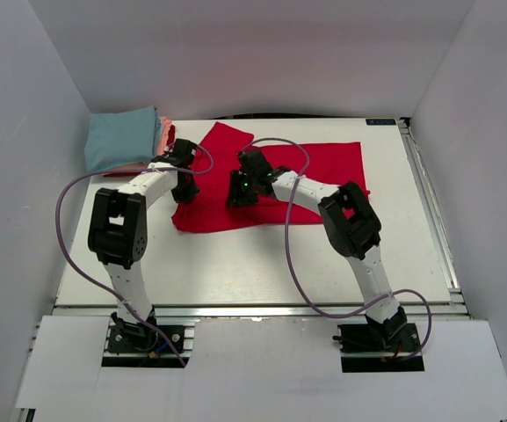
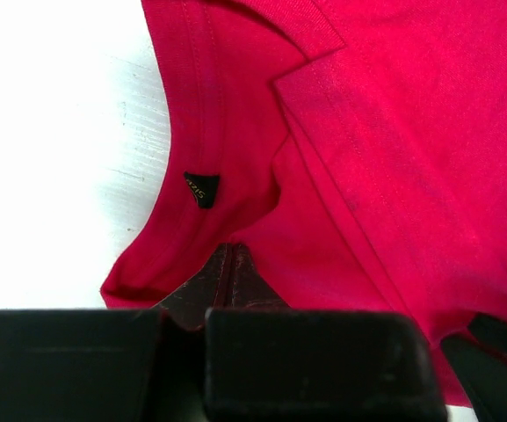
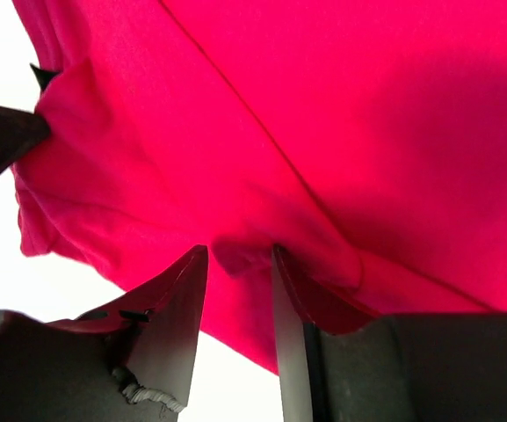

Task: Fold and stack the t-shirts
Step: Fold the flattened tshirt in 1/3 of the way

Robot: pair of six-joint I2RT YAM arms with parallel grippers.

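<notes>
T-shirts lie on the white table, beyond the 2 arms bolted at its near edge, the left arm and the right arm.

Nearest is 1 bright red shirt, spread mostly flat across the middle of the table, with 1 flap of its left part turned up toward the far edge. Both pincers are down on the left part of it.

The left pincer is closed tight, its 2 fingertips pressed together on the red shirt. It sits just beside the neck opening, where 1 small black label shows. In the right wrist view the cloth puckers toward that tip.

The right pincer is about a third open. Its 2 fingers straddle 1 raised ridge of the same red cloth, and the ridge fills the gap between them.

Farthest, at the far left corner, is 1 stack of folded shirts. It has a light blue shirt on top, a salmon-pink layer under it and a red layer at the edge. That makes 3 colours, and I cannot tell the exact count of shirts in the stack.
</notes>
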